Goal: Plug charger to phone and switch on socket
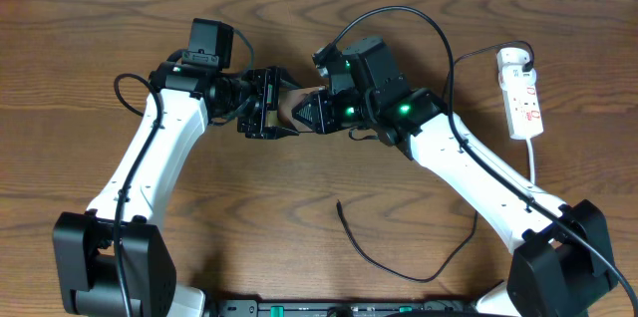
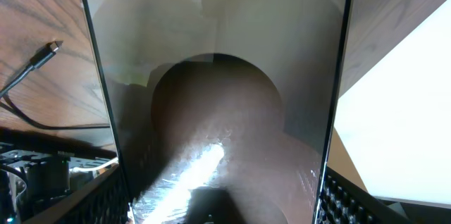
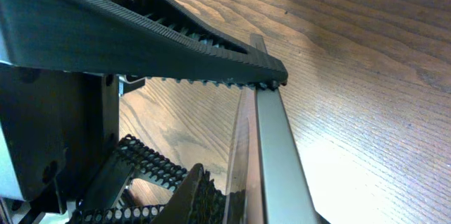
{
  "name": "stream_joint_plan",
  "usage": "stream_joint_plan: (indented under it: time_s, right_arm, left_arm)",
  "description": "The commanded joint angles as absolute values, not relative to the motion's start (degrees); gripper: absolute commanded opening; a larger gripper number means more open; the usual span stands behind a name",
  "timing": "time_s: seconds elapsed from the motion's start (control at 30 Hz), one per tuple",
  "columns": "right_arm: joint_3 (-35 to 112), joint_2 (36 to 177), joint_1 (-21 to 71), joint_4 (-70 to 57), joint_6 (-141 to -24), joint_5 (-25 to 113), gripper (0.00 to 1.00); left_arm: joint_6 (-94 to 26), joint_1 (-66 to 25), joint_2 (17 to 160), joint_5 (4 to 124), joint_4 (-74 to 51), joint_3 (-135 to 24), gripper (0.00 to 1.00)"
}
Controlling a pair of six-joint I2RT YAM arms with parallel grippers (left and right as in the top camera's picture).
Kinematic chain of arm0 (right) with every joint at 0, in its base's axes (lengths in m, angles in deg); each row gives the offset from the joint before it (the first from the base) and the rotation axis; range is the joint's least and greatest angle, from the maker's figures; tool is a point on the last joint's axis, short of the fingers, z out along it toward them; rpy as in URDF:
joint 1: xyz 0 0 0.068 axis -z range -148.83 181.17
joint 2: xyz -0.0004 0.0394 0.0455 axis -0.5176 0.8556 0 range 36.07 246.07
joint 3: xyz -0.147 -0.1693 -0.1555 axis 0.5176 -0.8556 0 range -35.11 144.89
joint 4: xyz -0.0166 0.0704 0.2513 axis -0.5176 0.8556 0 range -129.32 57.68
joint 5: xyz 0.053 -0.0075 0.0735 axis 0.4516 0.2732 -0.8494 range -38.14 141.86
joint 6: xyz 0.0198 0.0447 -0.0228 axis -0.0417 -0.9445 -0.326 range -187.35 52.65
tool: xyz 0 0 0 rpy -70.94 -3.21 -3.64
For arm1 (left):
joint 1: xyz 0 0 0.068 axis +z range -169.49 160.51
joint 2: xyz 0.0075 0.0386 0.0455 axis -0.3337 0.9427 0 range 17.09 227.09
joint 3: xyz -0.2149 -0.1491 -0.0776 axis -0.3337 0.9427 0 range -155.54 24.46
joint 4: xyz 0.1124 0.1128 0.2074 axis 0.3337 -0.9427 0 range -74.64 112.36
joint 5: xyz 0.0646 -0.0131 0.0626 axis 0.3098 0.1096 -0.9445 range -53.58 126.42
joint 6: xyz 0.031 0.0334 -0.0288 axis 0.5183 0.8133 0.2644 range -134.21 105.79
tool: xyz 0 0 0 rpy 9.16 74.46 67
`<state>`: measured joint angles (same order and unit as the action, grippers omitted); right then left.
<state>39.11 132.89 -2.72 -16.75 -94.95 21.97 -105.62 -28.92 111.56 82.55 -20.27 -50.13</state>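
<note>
On the wooden table point(image 1: 299, 182), the left arm reached in from the left, and the left gripper point(image 1: 273, 108) held the phone point(image 2: 225, 111) across its width with fingers wide. Facing it, the right gripper point(image 1: 311, 114) was closing on the phone's thin edge. The charger point(image 2: 51, 48) lay loose on the wood, and the socket point(image 1: 522, 98) was far right.

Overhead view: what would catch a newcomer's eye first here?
Both arms meet mid-table, where the left gripper holds a glossy brown phone by its edges, with the right gripper right against it. A thin black cable curls near the front edge, its tip lying free. A white power strip lies at the far right.
</note>
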Motion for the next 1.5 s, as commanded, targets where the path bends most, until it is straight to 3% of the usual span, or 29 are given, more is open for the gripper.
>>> stream_joint_plan:
  time_s: [0.0, 0.43, 0.5, 0.57, 0.63, 0.87, 1.27, 1.47]
  right_arm:
    - [40.0, 132.8, -3.1, -17.3, -94.6, 19.0, 0.17]
    - [40.0, 132.8, -3.0, -17.5, -94.7, 19.0, 0.06]
    - [40.0, 132.8, -3.0, -17.5, -94.7, 19.0, 0.04]
    - [40.0, 132.8, -2.8, -17.5, -94.7, 19.0, 0.04]
    - [40.0, 132.8, -2.6, -17.4, -94.8, 19.0, 0.03]
    - [40.0, 132.8, -2.0, -17.3, -94.7, 19.0, 0.01]
    - [40.0, 132.8, 3.0, -17.3, -94.9, 20.5, 0.01]
    - [40.0, 132.8, 8.6, -18.0, -101.6, 21.6, 0.01]
  left_arm:
    - [-104.7, -29.2, 110.7, 83.3, -20.2, -51.5, 0.07]
    - [-103.9, -29.2, 110.7, 83.3, -20.2, -51.5, 0.08]
    - [-103.6, -29.2, 110.7, 83.3, -20.2, -51.5, 0.17]
    - [-103.1, -29.2, 110.7, 83.3, -20.2, -51.5, 0.43]
    - [-102.7, -28.9, 110.7, 83.3, -20.2, -51.5, 0.59]
    - [-102.5, -26.1, 110.7, 83.5, -20.2, -51.5, 0.81]
    - [-97.3, -19.3, 110.7, 92.8, -14.3, -51.5, 0.88]
    - [-91.1, -17.8, 110.7, 95.0, -12.6, -51.5, 0.89]
